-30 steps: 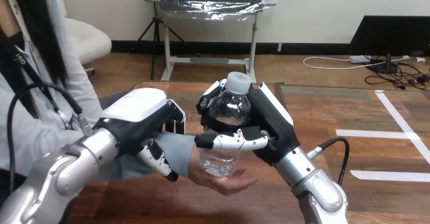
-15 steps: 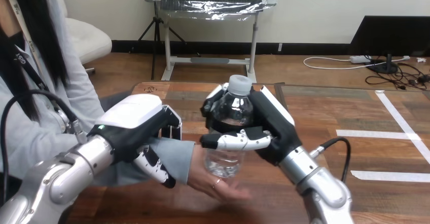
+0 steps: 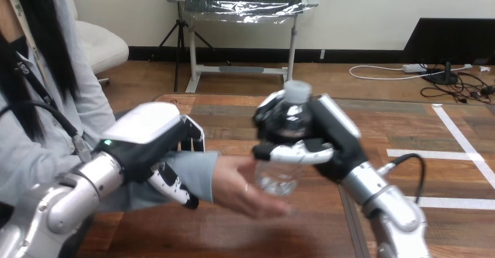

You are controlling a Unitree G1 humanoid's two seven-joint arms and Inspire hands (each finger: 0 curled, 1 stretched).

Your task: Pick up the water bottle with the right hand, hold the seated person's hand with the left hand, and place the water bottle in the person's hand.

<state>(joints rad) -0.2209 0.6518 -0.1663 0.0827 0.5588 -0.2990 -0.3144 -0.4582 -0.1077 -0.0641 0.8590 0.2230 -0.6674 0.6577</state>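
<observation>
The right hand [image 3: 328,144] has its fingers clamped round the water bottle [image 3: 279,179], upright over the desk's [image 3: 379,124] middle, base by the person's hand [image 3: 239,188]. The left hand's [image 3: 146,128] fingers curl round the person's wrist [image 3: 201,173]. If it's released off-centre, it could topple from that open palm.

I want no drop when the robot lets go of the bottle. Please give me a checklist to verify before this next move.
1. Right robot hand curled round the water bottle: ok.
2. Left robot hand closed over the person's wrist, fingers above and thumb below: ok.
3. Person's hand open, palm up, beneath the bottle: not yet.
4. Bottle base resting on the palm: cannot tell.
5. Cap on, bottle roughly upright: ok.
</observation>
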